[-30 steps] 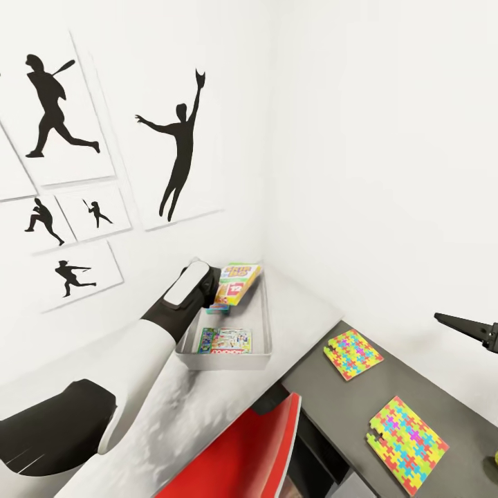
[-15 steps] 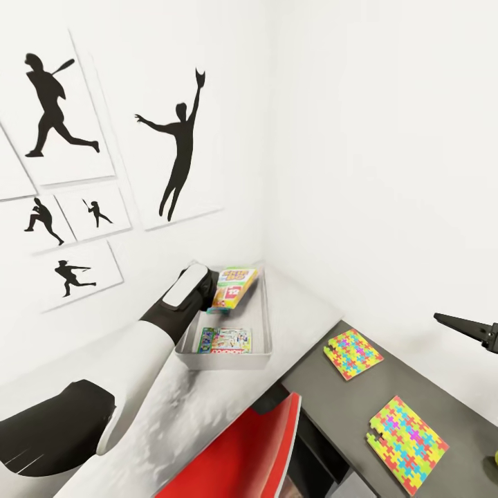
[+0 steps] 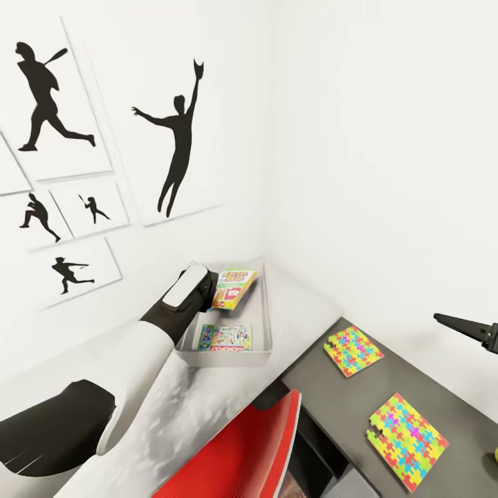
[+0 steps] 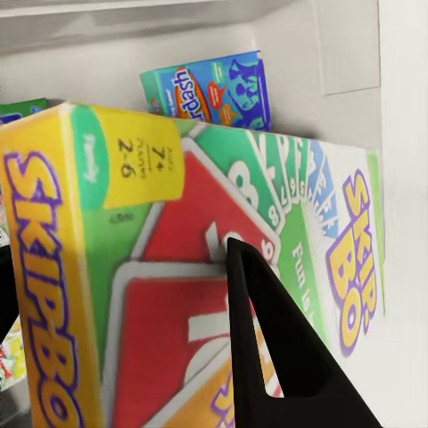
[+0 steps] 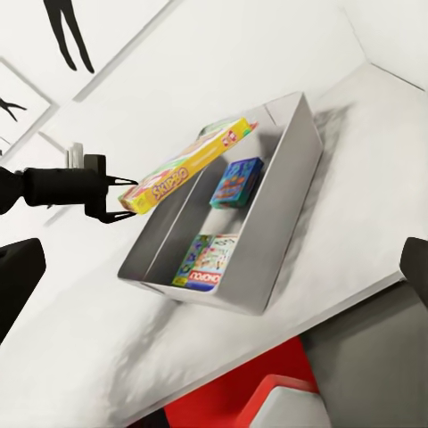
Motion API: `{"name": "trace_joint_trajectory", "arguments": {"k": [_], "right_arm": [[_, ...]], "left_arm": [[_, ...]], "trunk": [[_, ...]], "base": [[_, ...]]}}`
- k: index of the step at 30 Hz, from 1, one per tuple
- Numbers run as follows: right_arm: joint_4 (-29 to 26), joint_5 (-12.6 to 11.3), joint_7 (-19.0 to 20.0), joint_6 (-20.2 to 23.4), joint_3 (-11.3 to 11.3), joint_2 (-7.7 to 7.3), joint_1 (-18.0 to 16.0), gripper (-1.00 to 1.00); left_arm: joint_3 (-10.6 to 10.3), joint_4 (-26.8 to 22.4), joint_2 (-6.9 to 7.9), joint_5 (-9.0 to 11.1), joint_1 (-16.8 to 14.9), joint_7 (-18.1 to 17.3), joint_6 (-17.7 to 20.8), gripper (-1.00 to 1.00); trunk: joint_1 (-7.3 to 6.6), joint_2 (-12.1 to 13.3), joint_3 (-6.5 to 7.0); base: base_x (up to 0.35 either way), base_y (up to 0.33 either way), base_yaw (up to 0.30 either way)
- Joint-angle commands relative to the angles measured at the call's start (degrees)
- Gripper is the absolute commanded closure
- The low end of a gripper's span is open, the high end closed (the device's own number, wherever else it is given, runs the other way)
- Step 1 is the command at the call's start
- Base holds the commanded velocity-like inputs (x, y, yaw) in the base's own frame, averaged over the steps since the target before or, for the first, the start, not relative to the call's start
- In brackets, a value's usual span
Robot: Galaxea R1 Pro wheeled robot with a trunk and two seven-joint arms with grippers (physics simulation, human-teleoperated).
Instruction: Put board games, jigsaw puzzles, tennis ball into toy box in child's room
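SKIP-BO game (image 3: 234,286) held tilted over the toy box (image 3: 266,325) on the pale counter (image 3: 304,304).

The left end effector (image 5: 114,198) grips the box by one end above the bin, where the Monopoly game (image 3: 225,339) and blue game (image 5: 237,181) already lie. Released this tilted, it could catch the rim and slide out. The right end effector (image 3: 462,325) hangs aside; its state is unclear.
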Motion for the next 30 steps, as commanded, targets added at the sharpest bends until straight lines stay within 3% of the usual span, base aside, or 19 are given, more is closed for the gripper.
{"name": "trace_joint_trajectory", "arguments": {"k": [1,17,30], "right_arm": [[0.0,0.1,0.2,0.3,0.0,-0.01,-0.1,-1.00],[0.0,0.1,0.3,0.2,0.0,-0.02,-0.1,-1.00],[0.0,0.1,0.4,0.2,0.0,-0.02,-0.1,-1.00]], "left_arm": [[-0.2,0.0,0.04,0.4,-0.1,-0.1,-0.5,1.00],[-0.2,0.0,0.05,0.5,-0.1,-0.2,-0.6,1.00],[-0.3,0.0,0.05,0.5,-0.1,-0.5,-0.6,1.00]], "trunk": [[0.03,-0.1,-0.21],[0.03,-0.1,-1.60],[0.03,-0.1,-1.88]], "base": [[0.000,0.000,0.000],[0.000,0.000,0.000],[0.000,0.000,0.000]]}}
